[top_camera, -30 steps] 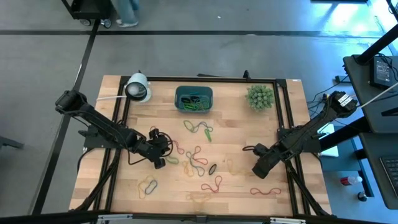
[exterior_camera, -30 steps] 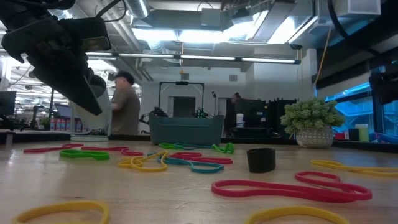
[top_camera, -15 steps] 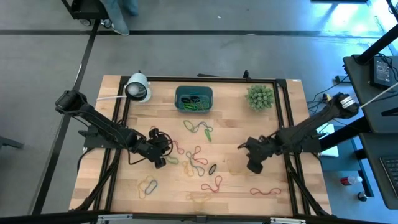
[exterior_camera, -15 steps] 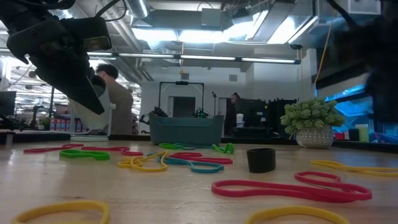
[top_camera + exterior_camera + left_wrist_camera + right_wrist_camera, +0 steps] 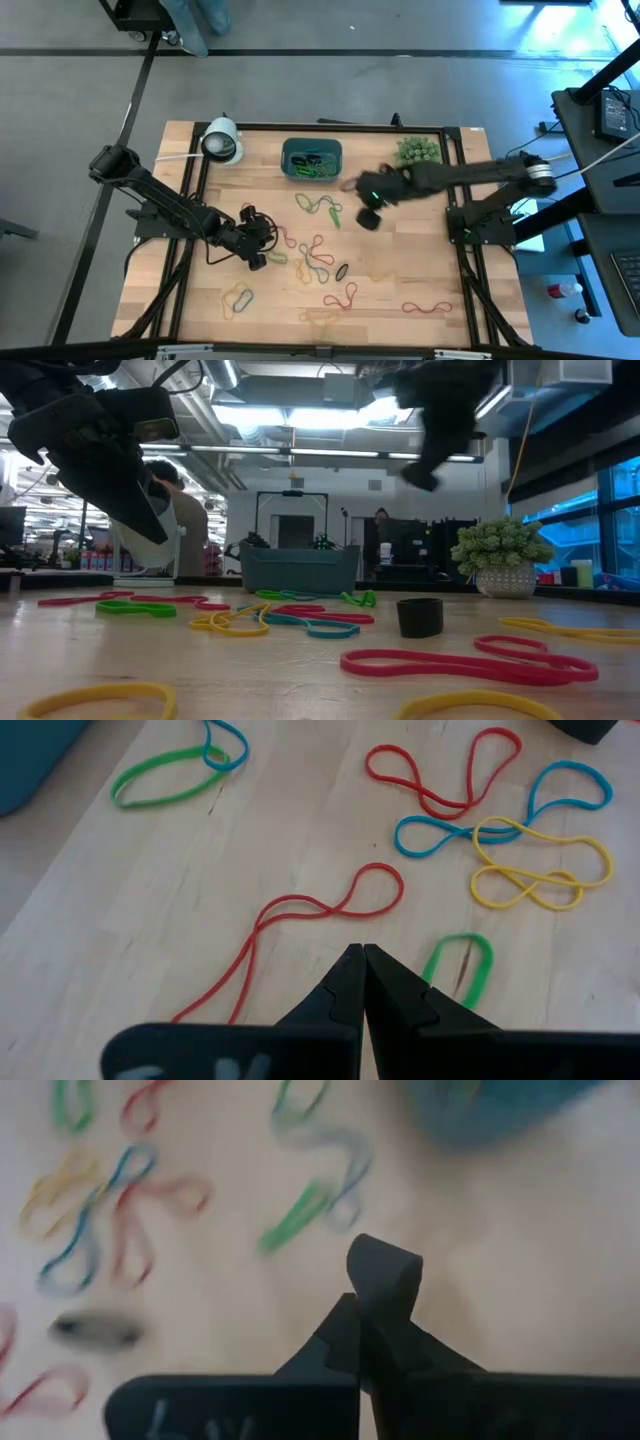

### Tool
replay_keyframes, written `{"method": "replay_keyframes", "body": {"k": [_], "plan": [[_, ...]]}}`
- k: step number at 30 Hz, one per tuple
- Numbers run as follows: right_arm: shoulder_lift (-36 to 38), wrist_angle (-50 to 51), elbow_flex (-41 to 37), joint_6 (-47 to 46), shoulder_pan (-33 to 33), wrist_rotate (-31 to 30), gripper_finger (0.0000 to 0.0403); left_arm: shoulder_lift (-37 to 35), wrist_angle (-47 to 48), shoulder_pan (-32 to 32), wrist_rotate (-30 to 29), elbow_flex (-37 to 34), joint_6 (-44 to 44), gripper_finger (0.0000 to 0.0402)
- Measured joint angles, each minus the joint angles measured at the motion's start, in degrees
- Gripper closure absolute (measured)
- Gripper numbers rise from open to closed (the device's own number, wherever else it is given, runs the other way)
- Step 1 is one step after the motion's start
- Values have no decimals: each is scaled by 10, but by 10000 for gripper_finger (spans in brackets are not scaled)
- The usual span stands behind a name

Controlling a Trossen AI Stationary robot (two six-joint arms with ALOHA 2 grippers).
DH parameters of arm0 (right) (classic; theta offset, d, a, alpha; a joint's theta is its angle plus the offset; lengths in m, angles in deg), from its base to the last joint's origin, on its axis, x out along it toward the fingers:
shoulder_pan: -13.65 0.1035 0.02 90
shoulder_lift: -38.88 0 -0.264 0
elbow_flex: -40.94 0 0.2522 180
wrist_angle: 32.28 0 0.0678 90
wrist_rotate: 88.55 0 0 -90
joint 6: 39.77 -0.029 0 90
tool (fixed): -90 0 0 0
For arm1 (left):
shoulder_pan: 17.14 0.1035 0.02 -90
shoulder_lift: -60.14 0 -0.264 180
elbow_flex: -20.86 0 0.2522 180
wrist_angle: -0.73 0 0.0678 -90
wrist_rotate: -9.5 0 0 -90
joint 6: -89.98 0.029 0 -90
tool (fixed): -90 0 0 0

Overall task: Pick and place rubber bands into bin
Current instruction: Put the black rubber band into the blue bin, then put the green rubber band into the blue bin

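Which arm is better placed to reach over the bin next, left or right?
Right. The right pincer hangs raised just beside the bin, while the left pincer sits low among the rubber bands, farther from the bin.

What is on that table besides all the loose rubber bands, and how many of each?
Robot arms: 2 (left gripper; right gripper, pinching a dark band)
Teal bin: 1
Spiky green plant: 1
White cylinder: 1
Small black ring-like piece: 1
Total: 6
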Motion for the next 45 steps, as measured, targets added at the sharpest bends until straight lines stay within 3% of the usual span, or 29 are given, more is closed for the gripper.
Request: {"method": "replay_keyframes", "body": {"k": [9,16,21,27,39,45], "plan": [[-209,-8,224,187,-133,1,401,0,0,1,-4,0,20,399],[-359,-13,369,217,-195,65,395,0,3,1,-4,0,20,399],[-426,-15,406,232,-208,72,387,0,3,1,-4,0,24,400],[-448,-11,400,232,-209,72,362,0,3,1,-3,0,24,399],[-448,2,405,217,-209,72,274,0,3,1,-2,0,24,400],[-409,76,405,231,-207,72,279,0,3,1,-1,0,24,398]]}}
